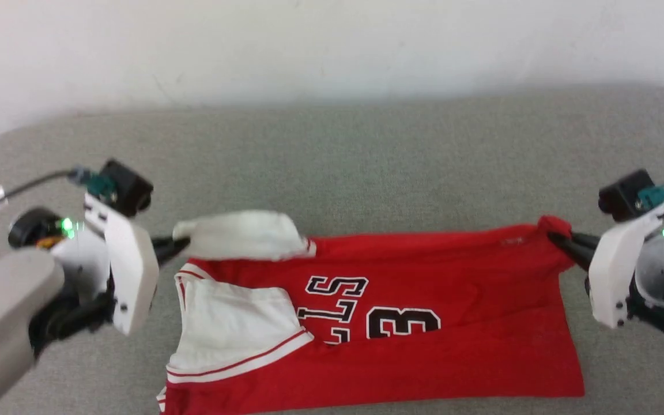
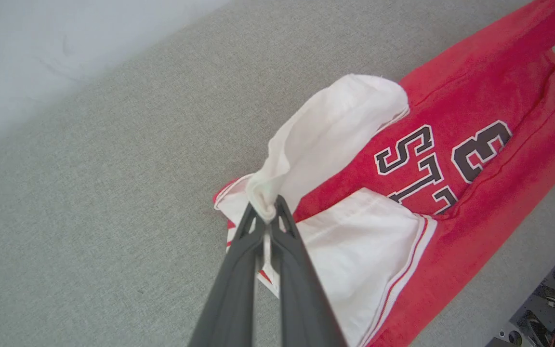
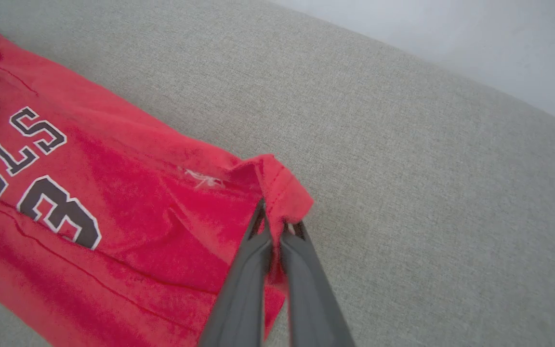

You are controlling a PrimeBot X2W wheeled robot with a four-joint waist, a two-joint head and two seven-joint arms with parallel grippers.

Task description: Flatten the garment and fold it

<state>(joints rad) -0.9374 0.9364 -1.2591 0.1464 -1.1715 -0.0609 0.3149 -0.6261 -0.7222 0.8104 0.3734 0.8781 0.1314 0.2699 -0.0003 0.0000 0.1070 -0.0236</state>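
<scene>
Grey woven fabric surface all around, and nearest us the red jersey-style T-shirt with white striped sleeves lies crosswise, its near left corner running off the bottom of the head view and its black lettering partly buried under a folded sleeve. Left gripper is pinched tight on a bunched white sleeve tip, right gripper clamped on a red corner, the far edge taut between them. Beyond, bare grey cloth lies open up to the pale wall.
</scene>
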